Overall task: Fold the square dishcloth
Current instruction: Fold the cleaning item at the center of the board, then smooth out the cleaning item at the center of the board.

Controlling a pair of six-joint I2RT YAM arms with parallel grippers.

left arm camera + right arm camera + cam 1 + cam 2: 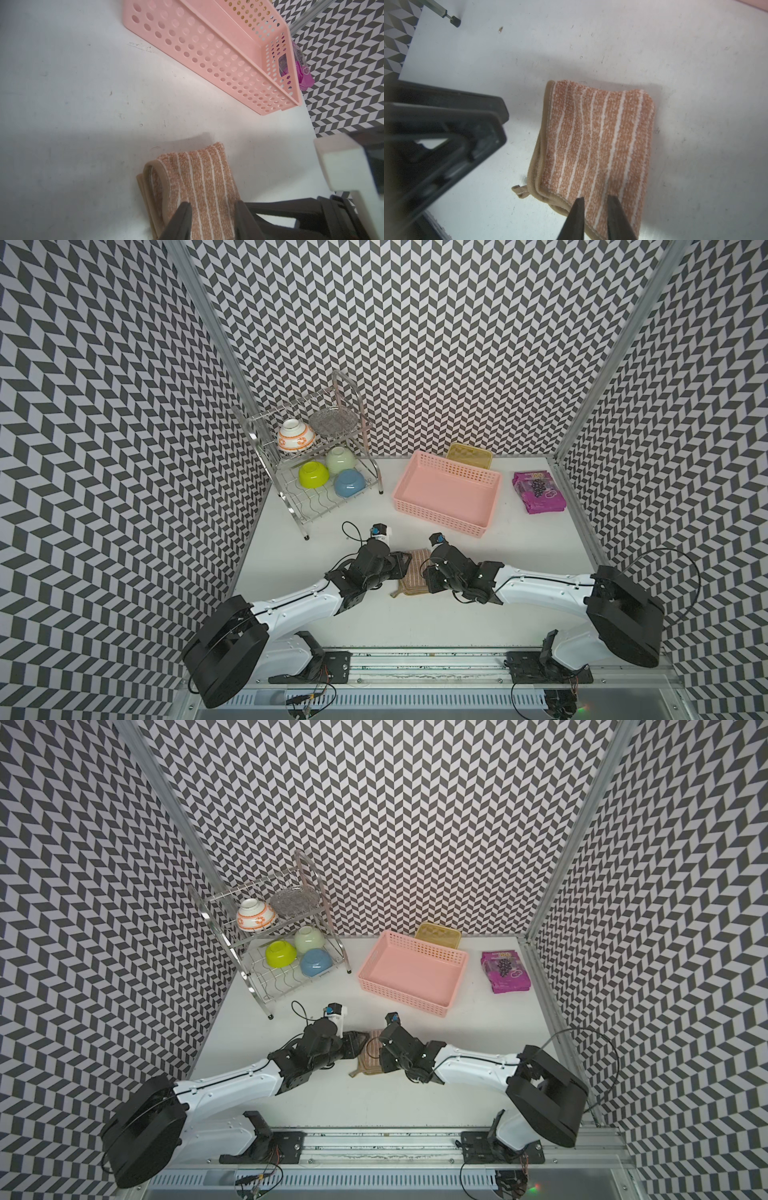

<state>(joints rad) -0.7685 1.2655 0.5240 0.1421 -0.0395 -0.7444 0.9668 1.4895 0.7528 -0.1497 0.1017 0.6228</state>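
The square dishcloth (pixel 415 577) (pixel 370 1057) lies folded into a flat striped rectangle on the white table between my two wrists. In the left wrist view the dishcloth (pixel 204 178) shows its hemmed layers stacked at one side. My left gripper (pixel 212 204) hovers over its near end, jaws apart, with flat cloth showing between them. In the right wrist view the dishcloth (pixel 598 141) lies flat, its small hanging loop (pixel 519 190) sticking out at a corner. My right gripper (pixel 595 199) sits over the hemmed near edge, jaws a narrow gap apart, not pinching cloth.
The pink basket (pixel 440 523) (pixel 207 52) stands just beyond the cloth. A yellow tray (pixel 469 456) is behind it and a purple packet (pixel 538 491) lies at the right. A wire dish rack (pixel 291 506) holding several bowls stands at the back left.
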